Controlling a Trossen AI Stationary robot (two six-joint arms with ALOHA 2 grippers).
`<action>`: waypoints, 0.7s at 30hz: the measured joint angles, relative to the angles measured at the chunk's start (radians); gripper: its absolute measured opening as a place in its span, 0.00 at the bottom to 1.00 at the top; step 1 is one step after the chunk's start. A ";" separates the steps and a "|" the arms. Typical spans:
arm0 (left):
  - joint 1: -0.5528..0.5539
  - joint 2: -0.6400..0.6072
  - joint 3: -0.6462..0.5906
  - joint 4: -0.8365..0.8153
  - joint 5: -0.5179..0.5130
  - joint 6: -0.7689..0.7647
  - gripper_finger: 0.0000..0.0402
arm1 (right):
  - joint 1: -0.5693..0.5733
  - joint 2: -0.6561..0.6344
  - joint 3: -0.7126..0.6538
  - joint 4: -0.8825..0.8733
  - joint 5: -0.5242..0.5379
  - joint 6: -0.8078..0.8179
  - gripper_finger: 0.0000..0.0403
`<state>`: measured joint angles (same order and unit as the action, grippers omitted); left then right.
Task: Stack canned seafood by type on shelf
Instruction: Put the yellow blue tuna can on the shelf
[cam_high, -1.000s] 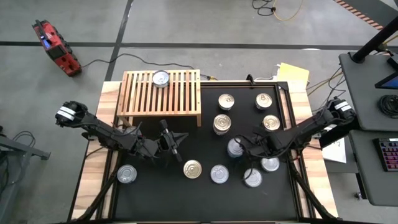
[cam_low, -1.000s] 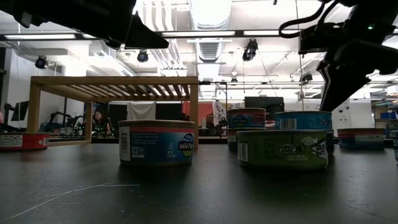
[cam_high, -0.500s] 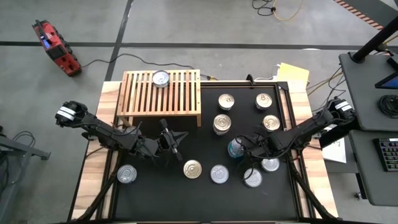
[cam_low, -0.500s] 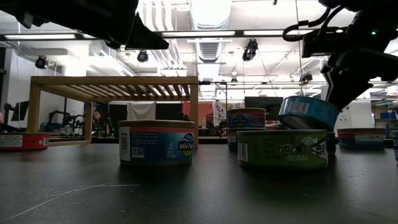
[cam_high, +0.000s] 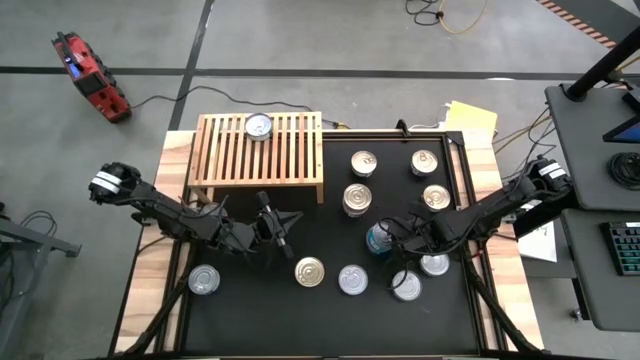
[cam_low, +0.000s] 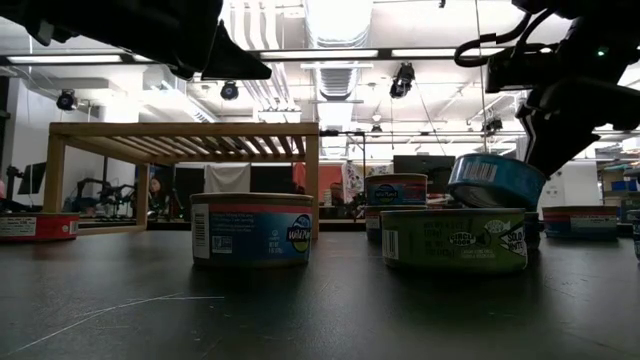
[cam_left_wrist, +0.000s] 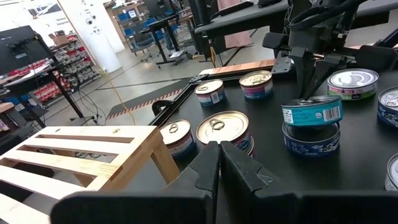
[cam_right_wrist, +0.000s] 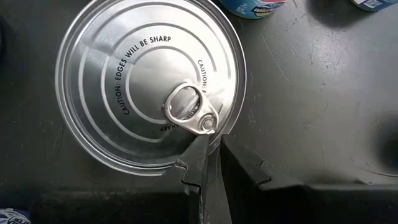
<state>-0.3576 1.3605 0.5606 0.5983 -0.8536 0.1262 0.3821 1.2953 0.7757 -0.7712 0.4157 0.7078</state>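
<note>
The right gripper (cam_high: 392, 238) is pinching the rim of a teal tin (cam_low: 496, 181), close to the pull tab on its silver lid (cam_right_wrist: 149, 81). This tin is lifted and tilted, and in the left wrist view it hangs just above another tin (cam_left_wrist: 311, 137) that stands on the black mat (cam_high: 330, 320). From the low view it sits behind a green tin (cam_low: 454, 240) and higher than it.

The left gripper (cam_high: 283, 238) has its two fingers (cam_left_wrist: 239, 169) pressed together with nothing between them. It is above the mat, just in front of the shelf (cam_high: 258, 155), near the shelf's right front corner.

The shelf is of light wood with a slatted top and stands at the back left of the mat. One tin with a silver lid (cam_high: 258, 126) sits on its top, near the back edge and about in the middle.

The other tins are all on the mat. To the right of the shelf there are five of them in a group, some with gold lids, for example one (cam_high: 358, 198) just beside the shelf's right side. In front of the shelf, one gold-lidded tin (cam_high: 309, 271) lies near the left gripper, and a silver one (cam_high: 352, 280) is next to it. One more tin (cam_high: 204, 280) stands in front of the shelf's left end. Two tins (cam_high: 407, 286) lie below the right arm, far from the shelf.
</note>
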 joint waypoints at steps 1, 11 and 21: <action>0.000 0.000 0.000 0.000 0.000 0.000 0.00 | 0.000 0.000 0.000 0.000 -0.001 0.000 0.08; 0.000 0.000 0.000 0.000 0.000 0.000 0.00 | 0.000 0.001 0.000 0.000 -0.004 0.000 0.08; 0.000 -0.001 0.000 -0.001 0.000 0.000 0.00 | 0.000 0.001 -0.004 0.002 -0.004 0.012 0.08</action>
<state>-0.3580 1.3598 0.5606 0.5971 -0.8536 0.1261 0.3820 1.2961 0.7713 -0.7692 0.4114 0.7200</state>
